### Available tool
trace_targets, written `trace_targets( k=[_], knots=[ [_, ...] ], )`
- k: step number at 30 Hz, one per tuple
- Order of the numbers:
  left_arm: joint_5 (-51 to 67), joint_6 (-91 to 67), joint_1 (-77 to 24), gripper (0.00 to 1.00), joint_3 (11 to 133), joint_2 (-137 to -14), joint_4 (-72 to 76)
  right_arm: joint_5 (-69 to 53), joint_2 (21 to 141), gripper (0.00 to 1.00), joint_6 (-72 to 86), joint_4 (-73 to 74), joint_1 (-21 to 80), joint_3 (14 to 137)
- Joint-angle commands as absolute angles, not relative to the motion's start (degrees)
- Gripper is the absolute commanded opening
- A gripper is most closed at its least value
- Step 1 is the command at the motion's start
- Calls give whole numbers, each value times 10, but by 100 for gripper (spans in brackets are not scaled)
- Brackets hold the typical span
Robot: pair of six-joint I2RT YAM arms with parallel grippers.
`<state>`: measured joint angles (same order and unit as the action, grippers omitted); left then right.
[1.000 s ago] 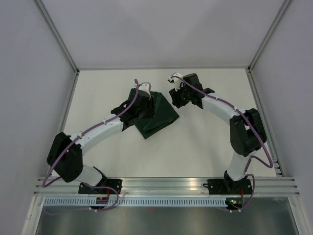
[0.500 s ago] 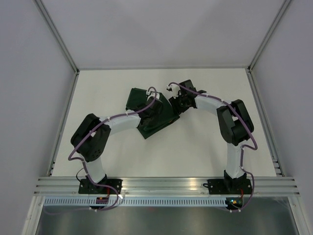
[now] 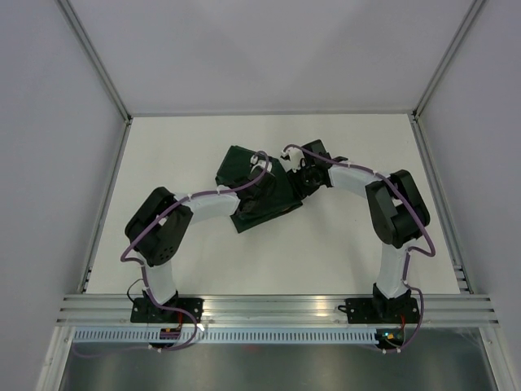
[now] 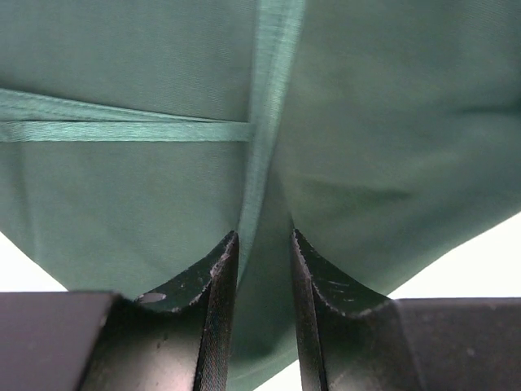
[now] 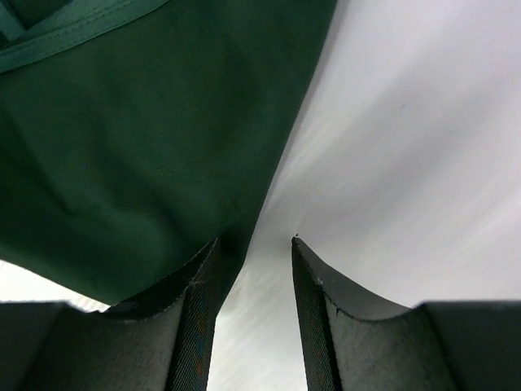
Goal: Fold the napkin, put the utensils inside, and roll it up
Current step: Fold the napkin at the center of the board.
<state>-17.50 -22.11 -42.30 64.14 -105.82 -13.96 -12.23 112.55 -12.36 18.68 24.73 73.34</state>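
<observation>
The napkin [image 3: 236,163] lies folded on the white table, dark green, a little left of centre. My left gripper [image 3: 264,181] is over its middle. In the left wrist view the napkin [image 4: 391,122] fills the frame, and my left gripper [image 4: 264,244] has its jaws close together with green cloth and a hem filling the gap. My right gripper [image 3: 298,179] is at the napkin's right edge. In the right wrist view my right gripper [image 5: 254,244] is open, with bare table between the jaws. The napkin's edge [image 5: 122,147] meets the left finger. The utensils are out of view.
The white table [image 3: 203,261] is bounded by grey walls at the back and sides. An aluminium rail [image 3: 269,305] holding both arm bases runs along the near edge. Purple cables run along both arms.
My left gripper has come down over the napkin's middle, uncovering its upper left corner. My right gripper has come down to the napkin's right edge.
</observation>
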Motion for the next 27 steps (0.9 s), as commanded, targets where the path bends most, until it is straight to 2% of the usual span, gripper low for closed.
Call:
trace_targets(
  k=[1, 17, 22, 27],
  knots=[
    [-157, -181, -425, 36, 633, -1062, -120, -141, 1082, 46, -128, 213, 247, 708],
    [-27, -106, -429, 34, 576, -1044, -65, -216, 955, 45, -149, 267, 250, 614],
    [39, -70, -428, 34, 575, -1050, -64, -193, 917, 44, -187, 247, 250, 598],
    [41, -66, -429, 35, 579, -1061, -69, -136, 893, 45, -217, 205, 250, 581]
  ],
)
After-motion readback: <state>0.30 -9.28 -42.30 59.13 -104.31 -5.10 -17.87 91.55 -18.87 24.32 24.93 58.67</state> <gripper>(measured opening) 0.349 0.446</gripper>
